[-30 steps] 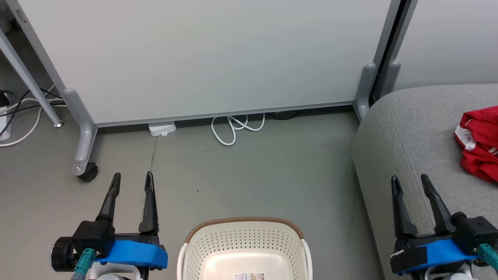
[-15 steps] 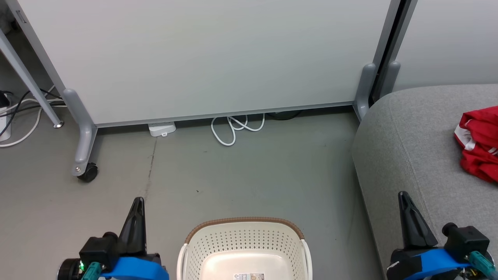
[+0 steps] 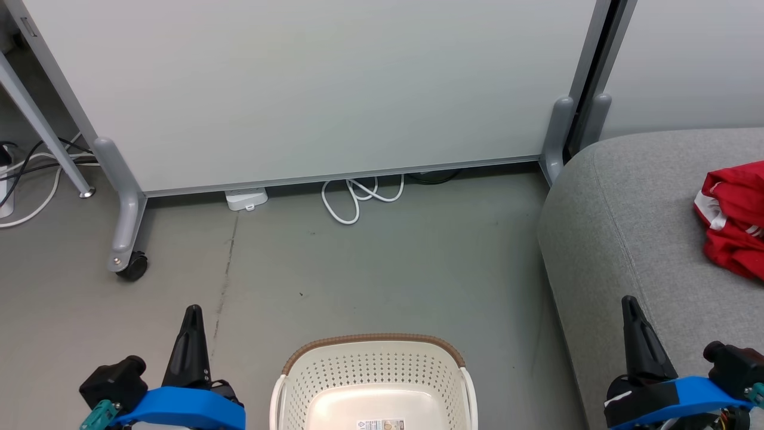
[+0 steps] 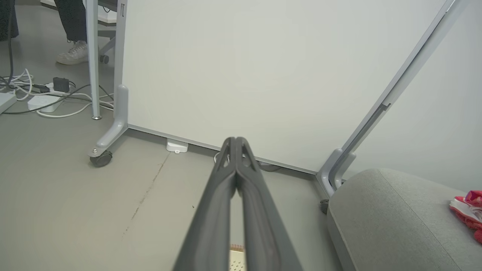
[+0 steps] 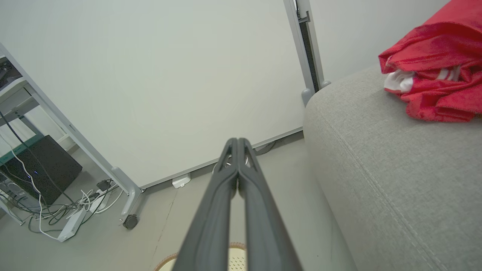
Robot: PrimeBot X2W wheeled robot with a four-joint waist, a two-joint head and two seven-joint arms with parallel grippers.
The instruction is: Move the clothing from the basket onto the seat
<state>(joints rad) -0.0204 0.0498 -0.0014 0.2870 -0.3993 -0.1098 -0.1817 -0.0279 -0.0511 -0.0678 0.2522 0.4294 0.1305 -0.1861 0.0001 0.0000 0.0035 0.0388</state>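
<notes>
The cream basket (image 3: 373, 382) with a brown rim stands on the floor at the bottom middle, and its visible inside holds no clothing. Red clothing (image 3: 731, 224) with white trim lies bunched on the grey seat (image 3: 627, 227) at the right; the same clothing (image 5: 437, 64) also lies on the seat (image 5: 395, 169) in the right wrist view. My left gripper (image 3: 192, 313) is shut with nothing in it, left of the basket. My right gripper (image 3: 628, 304) is shut and empty, over the seat's front edge.
A white wheeled partition (image 3: 310, 89) closes off the back, its caster (image 3: 131, 266) at the left. A white cable (image 3: 358, 197) loops on the floor under it. More cables and a power strip (image 4: 41, 101) lie at the far left, near a person's shoe (image 4: 73, 52).
Both grippers have shut, from open a second ago, turned sideways and drawn back toward the bottom of the view. The camera has shifted slightly.
</notes>
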